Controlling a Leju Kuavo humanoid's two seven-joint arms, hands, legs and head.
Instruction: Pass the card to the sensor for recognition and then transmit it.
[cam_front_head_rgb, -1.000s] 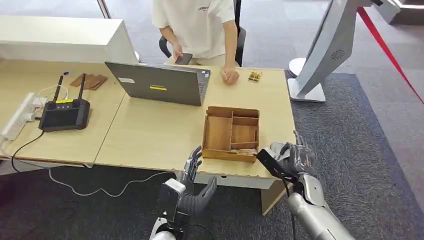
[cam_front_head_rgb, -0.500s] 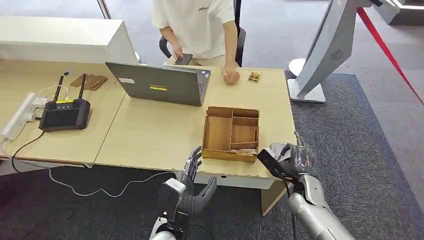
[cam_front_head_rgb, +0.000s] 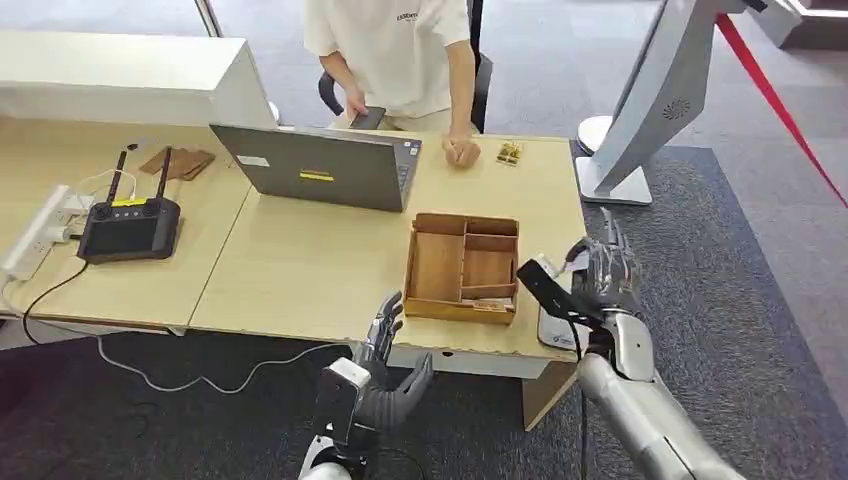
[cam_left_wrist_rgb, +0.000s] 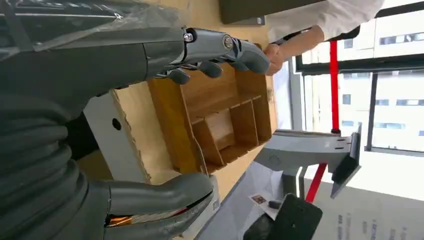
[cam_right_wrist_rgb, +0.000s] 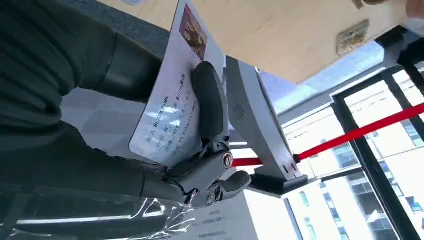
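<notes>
From the head view we see our right hand (cam_front_head_rgb: 598, 285) raised just past the right front corner of the table (cam_front_head_rgb: 300, 270), gripping a white card (cam_front_head_rgb: 556, 325). The wooden tray (cam_front_head_rgb: 463, 266) with its compartments sits just to the left of that hand, on the table. Our left hand (cam_front_head_rgb: 385, 375) hangs lower, in front of the table's front edge, with its fingers spread and nothing in it. Well beyond both hands a laptop (cam_front_head_rgb: 318, 166) stands on the table, and a person (cam_front_head_rgb: 395, 50) sits behind it with one fist resting on the tabletop. A black controller (cam_front_head_rgb: 130, 228) with two antennas lies far to the left of our left hand. A grey stand (cam_front_head_rgb: 655, 95) rises from the floor beyond our right hand.

In the left wrist view we see the left hand's fingers (cam_left_wrist_rgb: 215, 47) reaching apart from the thumb (cam_left_wrist_rgb: 160, 200), holding nothing. The wooden tray (cam_left_wrist_rgb: 210, 120) lies just beyond them, and the person's hand (cam_left_wrist_rgb: 274, 50) rests farther off.

In the right wrist view we see a finger (cam_right_wrist_rgb: 210, 105) pressed flat on the printed face of the card (cam_right_wrist_rgb: 175, 100), with the thumb behind it. The card carries a small photo and lines of text too small to read. The table's top and the grey stand (cam_right_wrist_rgb: 255, 135) lie beyond the hand.
</notes>
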